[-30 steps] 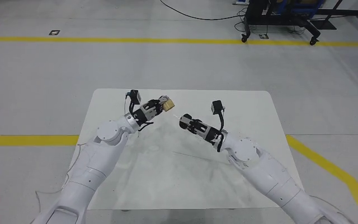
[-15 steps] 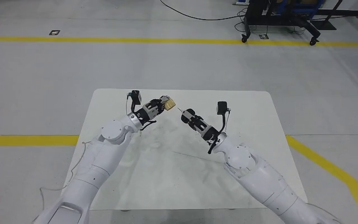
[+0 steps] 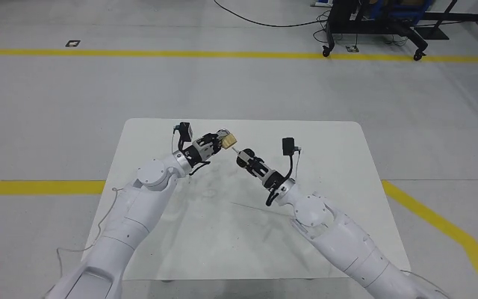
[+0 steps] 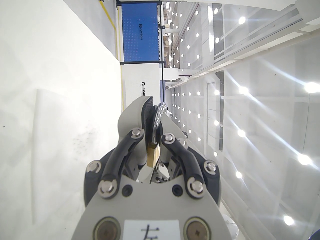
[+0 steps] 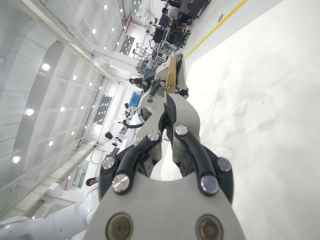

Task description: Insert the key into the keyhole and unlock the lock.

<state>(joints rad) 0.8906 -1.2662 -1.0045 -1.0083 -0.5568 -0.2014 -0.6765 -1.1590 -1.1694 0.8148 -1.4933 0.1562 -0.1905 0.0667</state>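
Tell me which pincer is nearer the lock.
Left. The left pincer is shut on the lock itself. The right pincer sits just beside it, gripping the key, whose tip is at the lock's end.

Overhead looks down; 2 close wrist cameras share lock [image 5: 171,77].

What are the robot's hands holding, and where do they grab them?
Left gripper pinches the padlock by its silver shackle; right gripper pinches the key by its head.
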